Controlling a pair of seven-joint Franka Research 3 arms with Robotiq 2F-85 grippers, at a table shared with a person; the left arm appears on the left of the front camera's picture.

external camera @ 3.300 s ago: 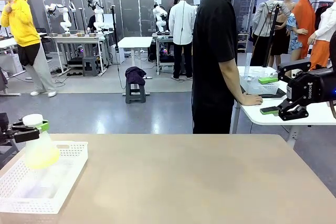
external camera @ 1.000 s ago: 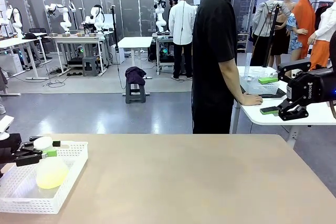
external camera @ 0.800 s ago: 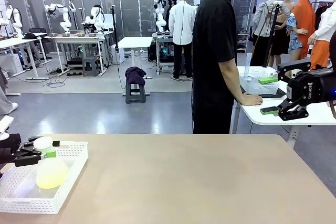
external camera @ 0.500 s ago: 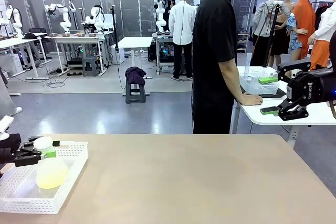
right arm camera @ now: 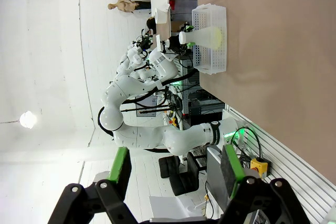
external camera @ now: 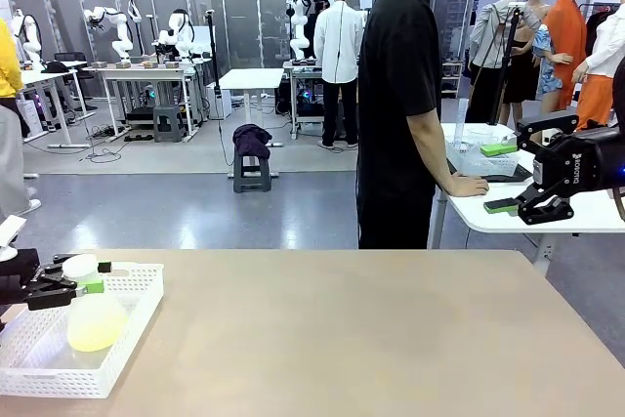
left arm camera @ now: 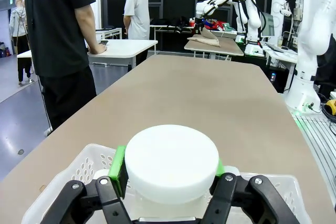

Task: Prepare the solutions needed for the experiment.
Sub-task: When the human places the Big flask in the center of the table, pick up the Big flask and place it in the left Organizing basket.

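At lower left, the left tool (external camera: 76, 281) grips the flask (external camera: 94, 319) of yellow-green liquid (external camera: 96, 331) by its neck inside the white basket (external camera: 132, 312). At right, the right tool (external camera: 508, 175) hangs released.

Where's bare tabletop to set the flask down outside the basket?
Everything right of the white basket is bare table, out to the far and right edges. The crowded spot is the basket, where the left gripper holds the flask.

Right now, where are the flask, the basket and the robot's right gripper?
flask (external camera: 95, 323): front view, its yellow-green body.
basket (external camera: 135, 316): front view, its right wall.
right gripper (external camera: 501, 177): front view, between the green-padded fingertips.
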